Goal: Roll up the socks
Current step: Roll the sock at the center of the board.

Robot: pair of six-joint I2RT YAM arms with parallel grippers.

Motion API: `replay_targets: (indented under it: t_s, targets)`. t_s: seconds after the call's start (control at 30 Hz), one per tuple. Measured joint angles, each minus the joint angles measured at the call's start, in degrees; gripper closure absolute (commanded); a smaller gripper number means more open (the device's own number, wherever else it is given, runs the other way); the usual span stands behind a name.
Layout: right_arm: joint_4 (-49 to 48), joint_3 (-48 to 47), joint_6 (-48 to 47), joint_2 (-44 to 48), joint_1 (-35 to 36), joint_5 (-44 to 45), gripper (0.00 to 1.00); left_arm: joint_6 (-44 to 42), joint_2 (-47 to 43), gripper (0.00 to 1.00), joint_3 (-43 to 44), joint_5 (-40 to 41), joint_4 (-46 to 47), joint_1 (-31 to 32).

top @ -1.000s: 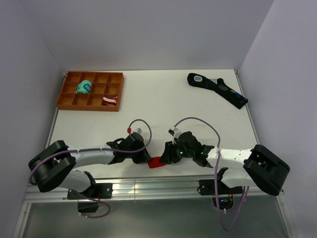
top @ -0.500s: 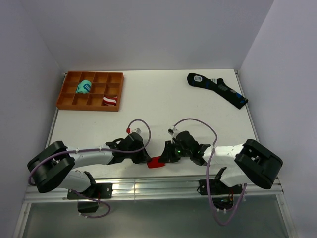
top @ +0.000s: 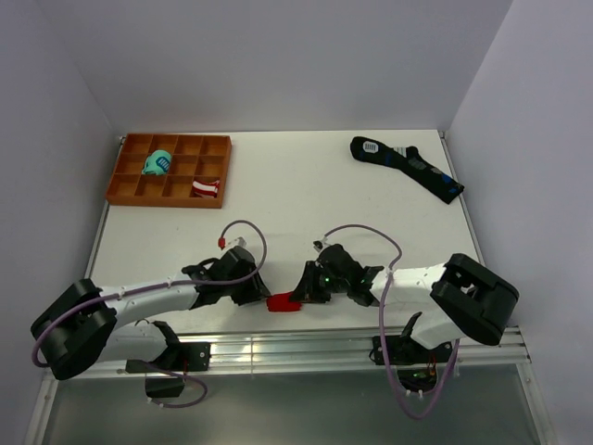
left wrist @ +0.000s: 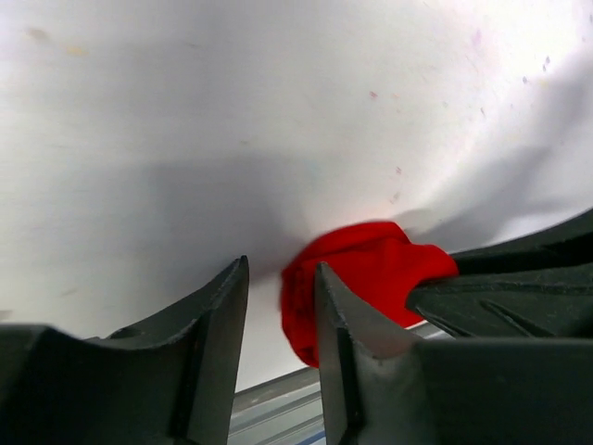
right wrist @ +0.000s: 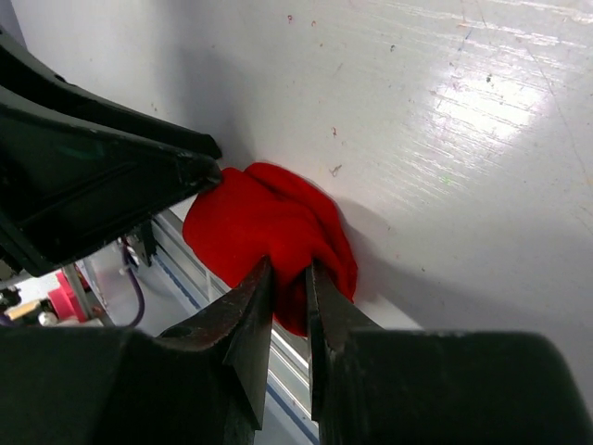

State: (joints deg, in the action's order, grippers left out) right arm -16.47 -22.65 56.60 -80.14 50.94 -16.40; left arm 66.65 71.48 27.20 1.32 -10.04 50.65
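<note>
Handling: the socks are soft, light, squashy knit w/ no stiffness, so the bundle prob. slumps or unrolls if let go; not fragile, not slippery, cloth should bite well on the pads; best hold, imo, is across the thick middle w/ every layer pinched, not a loose outer fold, which would just peel away.

Place: top view, lower centre of frame; a small red lump at the near edge of the table, between the two wrists.

Left to right: L gripper sits just left of the lump; in its wrist view the fingers stand apart w/ only the socks' left edge between them, grasping nothing; the socks lie right of centre, mostly beside the right-hand finger's tip and outside the gap; touching or not, can't tell.

Next the lump itself: crumpled, roundish, more a wad than a neat roll; white motif not visible.

Then R gripper, set at the lump's right side; in its wrist view R gripper has fingers nearly together at lower centre, clenched on a fold of red cloth; most of the socks bulge out ahead & left of the tips, toward the L gripper's dark body at frame left; grip takes a fold, not the full thickness, so prob. weak for tightening the roll.
</note>
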Motion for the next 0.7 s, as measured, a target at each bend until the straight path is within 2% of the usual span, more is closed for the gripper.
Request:
replay_targets:
  t_s: [0.2, 0.53, 0.7]
  targets:
    - [0.9, -1.2, 3.0, -1.1, 1.2, 1.8, 1.00, -0.2, -4.2, 0.54, -1.0, 2.1, -4.6, -1.9]
    - [1.2, -2.1, 4.7, -1.9, 2.2, 3.7, 1.00, 4.7, -19.6, 0.50, -3.6, 4.6, -10.5, -1.2]
    - [1.2, -2.9, 5.1, -2.7, 2.8, 4.5, 1.00, 8.7, -18.6, 0.49, -3.5, 5.5, -10.5, 1.8]
